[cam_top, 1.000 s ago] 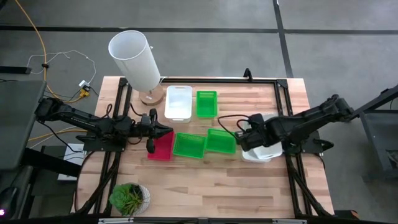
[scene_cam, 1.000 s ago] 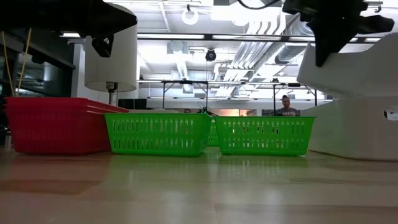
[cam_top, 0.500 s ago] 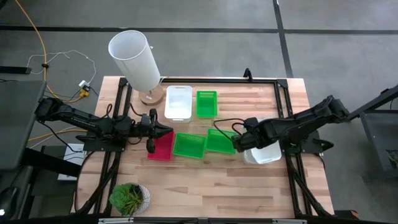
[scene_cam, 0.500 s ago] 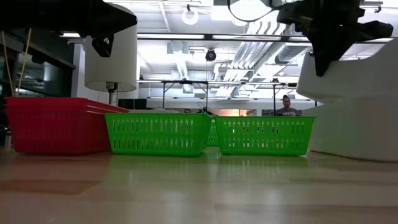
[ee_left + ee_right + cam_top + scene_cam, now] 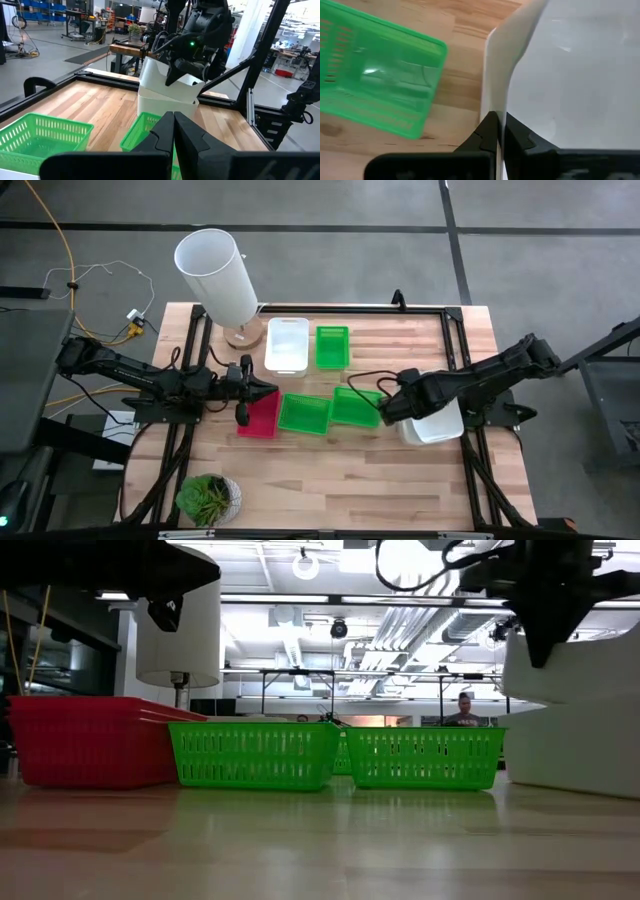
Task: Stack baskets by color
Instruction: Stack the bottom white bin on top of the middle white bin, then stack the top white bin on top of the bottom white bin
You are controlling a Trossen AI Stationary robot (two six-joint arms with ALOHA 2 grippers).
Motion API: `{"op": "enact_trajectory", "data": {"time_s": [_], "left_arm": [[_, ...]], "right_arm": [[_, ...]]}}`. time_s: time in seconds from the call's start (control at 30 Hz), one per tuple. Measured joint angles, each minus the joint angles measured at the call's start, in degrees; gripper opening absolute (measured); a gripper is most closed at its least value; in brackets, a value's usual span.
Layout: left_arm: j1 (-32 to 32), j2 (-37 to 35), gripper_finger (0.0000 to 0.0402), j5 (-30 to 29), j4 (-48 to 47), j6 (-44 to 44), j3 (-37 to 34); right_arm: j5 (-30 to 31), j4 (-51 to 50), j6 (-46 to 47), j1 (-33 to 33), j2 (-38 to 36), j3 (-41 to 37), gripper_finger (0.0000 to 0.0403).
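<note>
My right gripper (image 5: pixel 396 410) is shut on a white basket (image 5: pixel 437 420) held tilted over a second white basket (image 5: pixel 165 104) at the table's right. A third white basket (image 5: pixel 287 345) and a green basket (image 5: pixel 332 346) sit on their bottoms at the far middle. Two more green baskets (image 5: pixel 304 412) (image 5: pixel 355 407) rest side by side at the centre. Red baskets (image 5: pixel 90 740) stand nested at the left. My left gripper (image 5: pixel 246 392) hovers shut above them, pointing level toward the right and touching nothing. My right gripper pinches the upper white basket's end wall at its rim (image 5: pixel 496 102), the end that faces the green baskets, with the thin wall between its two fingers. The fingers come from above, pointing steeply down. The basket hangs tilted; whether it touches the white basket below, I cannot tell.
A tall white cylinder on a round wooden base (image 5: pixel 218 275) stands at the far left corner. A small potted plant (image 5: pixel 207 498) sits at the near left. Black rails (image 5: pixel 455 350) border the table. Bare wood lies along the near edge.
My right gripper has gone a little toward the table's right edge and tipped further downward, carrying the white basket, which has shifted to the right over the lower white basket. The left arm has kept still.
</note>
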Motion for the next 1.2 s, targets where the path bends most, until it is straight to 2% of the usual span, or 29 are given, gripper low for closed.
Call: {"op": "enact_trajectory", "data": {"time_s": [0.13, 0.27, 0.37, 0.87, 1.0, 1.2], "left_arm": [[0.0, 0.0, 0.0, 0.0, 0.0, -0.1, 0.0], [0.0, 0.0, 0.0, 0.0, 0.0, -0.1, 0.0], [0.0, 0.0, 0.0, 0.0, 0.0, -0.1, 0.0], [0.0, 0.0, 0.0, 0.0, 0.0, -0.1, 0.0], [0.0, 0.0, 0.0, 0.0, 0.0, -0.1, 0.0], [0.0, 0.0, 0.0, 0.0, 0.0, -0.1, 0.0]], "right_arm": [[-2.9, -0.1, -0.1, -0.9, 0.0, -1.6, 0.0], [-8.8, 3.3, -2.0, -2.1, 0.0, -5.9, 0.0], [-11.0, 5.4, -3.9, -2.1, 0.0, -8.3, 0.0], [-9.9, 7.4, -9.3, -2.1, 0.0, -8.8, 0.0004], [-10.8, 7.5, -11.1, -2.1, 0.0, -8.8, 0.0042], [-10.0, 7.5, -14.2, -2.1, 0.0, -8.8, 0.0149]]}}
